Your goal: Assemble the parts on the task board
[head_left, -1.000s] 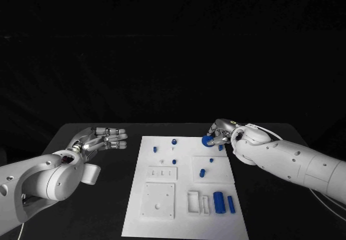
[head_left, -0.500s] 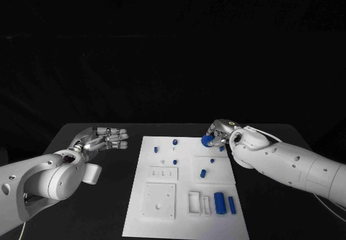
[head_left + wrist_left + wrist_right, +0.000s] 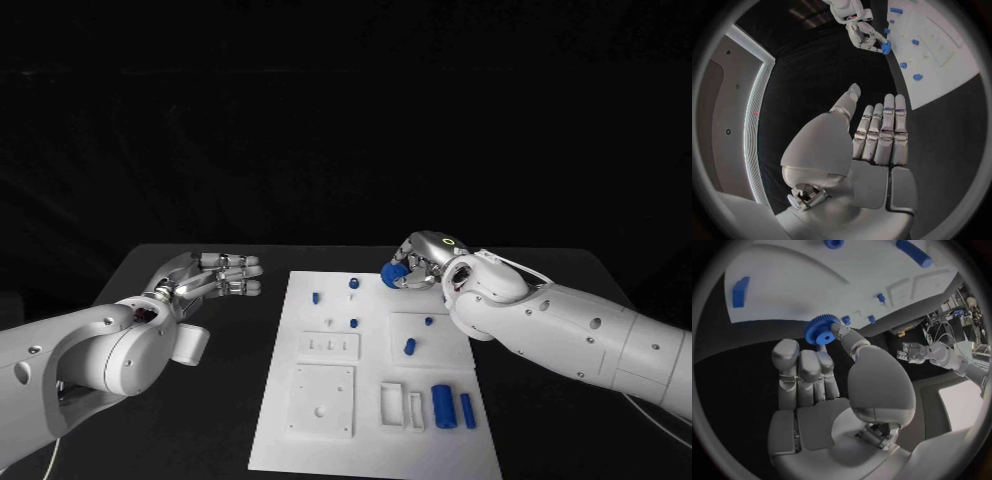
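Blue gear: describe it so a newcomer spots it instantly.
Start at the white task board mid-table and go to its far edge. There the right hand pinches the blue gear above the board. It alone has a toothed rim; the other blue parts are plain pegs and blocks.

You see a black table under everything, its dark top running out past both long sides of the white plate and along its far edge. Behind the table hangs a black backdrop, plain and unlit, that takes up the whole upper half of the head view.
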Controlling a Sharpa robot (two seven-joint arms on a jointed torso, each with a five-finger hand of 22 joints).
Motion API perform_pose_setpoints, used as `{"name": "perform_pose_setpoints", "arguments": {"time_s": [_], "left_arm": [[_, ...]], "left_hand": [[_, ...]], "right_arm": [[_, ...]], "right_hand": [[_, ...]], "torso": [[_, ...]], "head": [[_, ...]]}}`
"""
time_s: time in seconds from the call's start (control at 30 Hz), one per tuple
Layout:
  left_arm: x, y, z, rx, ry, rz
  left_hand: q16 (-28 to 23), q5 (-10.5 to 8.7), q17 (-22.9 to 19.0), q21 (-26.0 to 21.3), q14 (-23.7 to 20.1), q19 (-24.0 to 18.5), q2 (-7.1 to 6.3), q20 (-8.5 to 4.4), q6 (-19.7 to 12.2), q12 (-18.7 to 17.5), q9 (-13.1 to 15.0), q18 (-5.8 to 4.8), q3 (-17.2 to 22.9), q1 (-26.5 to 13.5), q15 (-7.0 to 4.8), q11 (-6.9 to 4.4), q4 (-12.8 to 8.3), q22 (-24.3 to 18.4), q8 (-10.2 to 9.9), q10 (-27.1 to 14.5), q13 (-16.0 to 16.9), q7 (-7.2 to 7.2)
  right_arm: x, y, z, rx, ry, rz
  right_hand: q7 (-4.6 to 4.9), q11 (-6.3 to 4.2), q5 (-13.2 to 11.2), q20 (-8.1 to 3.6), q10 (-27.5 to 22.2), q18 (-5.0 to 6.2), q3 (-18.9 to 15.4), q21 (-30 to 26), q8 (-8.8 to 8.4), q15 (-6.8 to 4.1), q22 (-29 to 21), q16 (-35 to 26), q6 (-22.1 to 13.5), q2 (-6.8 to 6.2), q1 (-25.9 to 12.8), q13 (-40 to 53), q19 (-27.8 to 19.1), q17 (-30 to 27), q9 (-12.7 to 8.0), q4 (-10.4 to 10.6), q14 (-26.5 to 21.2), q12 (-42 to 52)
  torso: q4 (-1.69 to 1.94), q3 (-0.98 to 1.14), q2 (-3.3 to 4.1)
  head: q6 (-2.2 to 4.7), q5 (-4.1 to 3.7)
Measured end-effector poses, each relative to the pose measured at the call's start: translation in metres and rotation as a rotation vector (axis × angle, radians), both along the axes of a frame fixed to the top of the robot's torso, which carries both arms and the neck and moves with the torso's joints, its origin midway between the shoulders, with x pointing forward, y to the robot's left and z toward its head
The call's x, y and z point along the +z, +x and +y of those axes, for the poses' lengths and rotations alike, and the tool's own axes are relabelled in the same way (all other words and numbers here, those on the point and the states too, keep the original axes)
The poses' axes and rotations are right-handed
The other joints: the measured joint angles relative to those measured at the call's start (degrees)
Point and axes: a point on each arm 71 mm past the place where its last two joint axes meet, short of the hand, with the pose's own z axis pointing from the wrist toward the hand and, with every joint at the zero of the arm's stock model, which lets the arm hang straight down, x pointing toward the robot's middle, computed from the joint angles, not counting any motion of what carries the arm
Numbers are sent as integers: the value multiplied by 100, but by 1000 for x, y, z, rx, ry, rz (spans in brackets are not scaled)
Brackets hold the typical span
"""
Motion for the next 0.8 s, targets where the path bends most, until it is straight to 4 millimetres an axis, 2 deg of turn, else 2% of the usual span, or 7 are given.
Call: {"name": "perform_pose_setpoints", "arguments": {"time_s": [0.27, 0.43, 0.63, 0.8], "left_arm": [[0, 0, -1, -2, -1, 0], [0, -1, -2, -5, -1, 0], [0, -1, -4, -10, -3, 0], [0, -1, -5, -11, -3, 0]], "left_hand": [[0, 0, 0, 0, 0, 0, 0, 0, 0, 0, 0, 0, 0, 0, 0, 0, 0, 0, 0, 0, 0, 0], [0, 0, 0, 0, 0, 0, 0, 0, 0, 0, 0, 0, 0, 0, 0, 0, 0, 0, 0, 0, -1, 0], [0, 0, 0, 0, 0, 0, -22, 0, 0, 0, 0, 0, 0, 22, 0, 0, 0, -11, 0, 0, 0, 0], [0, 0, 0, 0, 0, 0, -22, 0, 0, 0, 0, 0, 0, 22, 0, 0, 0, -11, 0, 0, -1, 0]], "right_arm": [[4, -5, 33, 52, 26, -23], [4, -5, 56, 84, 38, -27], [-4, -3, 72, 98, 31, -15], [-10, -1, 82, 106, 24, -5]], "right_hand": [[-1, 1, -2, 0, 0, 0, -29, 31, -11, 0, 0, 0, 1, 0, 0, 7, 0, -14, -1, 30, 0, 0], [-7, 1, -3, 0, 1, 0, -28, 57, -15, 0, -1, 0, 9, 0, 0, 6, 0, -18, -3, 32, 0, 0], [-12, 2, -3, 0, 1, 0, -12, 57, -6, 0, -1, 0, 16, -15, -15, 6, 0, -20, -10, 47, 0, 0], [-12, 10, 19, 0, 9, 0, -37, 57, -5, 0, -1, 0, 18, -15, -15, 19, 0, -25, -10, 72, 0, 0]], "torso": [[7, -3, 3], [3, -3, 5], [7, -3, 7], [12, 1, 7]], "head": [[4, 65], [31, 88], [45, 104], [18, 110]]}}
